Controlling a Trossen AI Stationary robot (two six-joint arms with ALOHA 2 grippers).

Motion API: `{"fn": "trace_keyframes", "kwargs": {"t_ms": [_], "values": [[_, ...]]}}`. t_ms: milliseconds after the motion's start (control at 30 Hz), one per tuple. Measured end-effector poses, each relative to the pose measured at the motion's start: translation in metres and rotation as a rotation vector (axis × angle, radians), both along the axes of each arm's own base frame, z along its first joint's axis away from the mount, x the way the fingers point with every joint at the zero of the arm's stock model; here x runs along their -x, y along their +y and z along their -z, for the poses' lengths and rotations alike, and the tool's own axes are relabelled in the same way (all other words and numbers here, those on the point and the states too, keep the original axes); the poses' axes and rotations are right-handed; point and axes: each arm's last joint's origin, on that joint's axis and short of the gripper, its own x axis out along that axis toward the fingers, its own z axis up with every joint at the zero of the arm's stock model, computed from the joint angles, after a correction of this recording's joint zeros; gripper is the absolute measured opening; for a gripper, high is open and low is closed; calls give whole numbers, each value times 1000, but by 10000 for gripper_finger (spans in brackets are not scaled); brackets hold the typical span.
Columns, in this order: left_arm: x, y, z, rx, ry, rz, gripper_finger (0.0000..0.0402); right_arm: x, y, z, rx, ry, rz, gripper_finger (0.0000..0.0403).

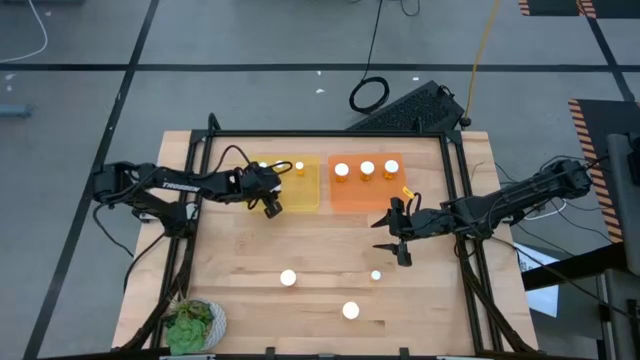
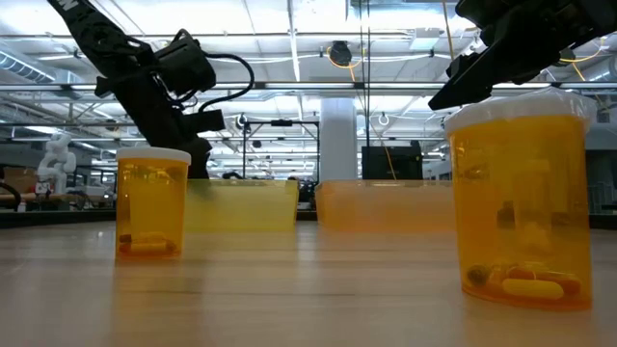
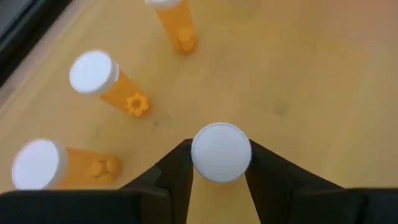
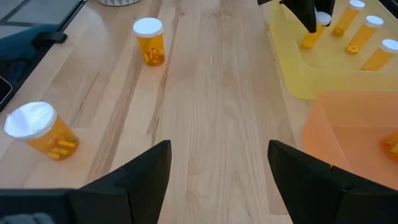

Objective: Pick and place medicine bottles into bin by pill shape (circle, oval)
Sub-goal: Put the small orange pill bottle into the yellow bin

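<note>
Low view: two bottles stand nearest, one at the right edge (image 2: pixel 521 198), one at left (image 2: pixel 151 202). In the high view a third (image 1: pixel 376 275) sits just below the right gripper (image 1: pixel 397 238), fingers spread and empty. Farther up, the left gripper (image 3: pixel 221 163) is letting go of a bottle (image 3: pixel 221 152), seemingly over the yellow bin (image 1: pixel 305 190); the orange bin (image 1: pixel 350 196) adjoins it.

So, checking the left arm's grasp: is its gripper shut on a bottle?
No: the left gripper is opening, letting go of a white-capped amber bottle over the yellow bin.
</note>
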Motion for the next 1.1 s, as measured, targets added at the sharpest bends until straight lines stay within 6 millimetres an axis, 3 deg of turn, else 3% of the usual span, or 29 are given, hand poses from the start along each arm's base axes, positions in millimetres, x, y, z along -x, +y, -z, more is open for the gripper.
{"fn": "trace_keyframes", "kwargs": {"t_ms": [400, 733, 1100], "values": [[1, -2, -4, 30, 56, -2, 227, 0, 0, 0, -7, 1, 5, 263], [-6, -2, -15, 20, 60, 11, 232, 0, 0, 0, -12, 1, 8, 263], [1, -6, -37, -5, 77, 3, 232, -5, 1, -8, -44, -98, 11, 263]]}}
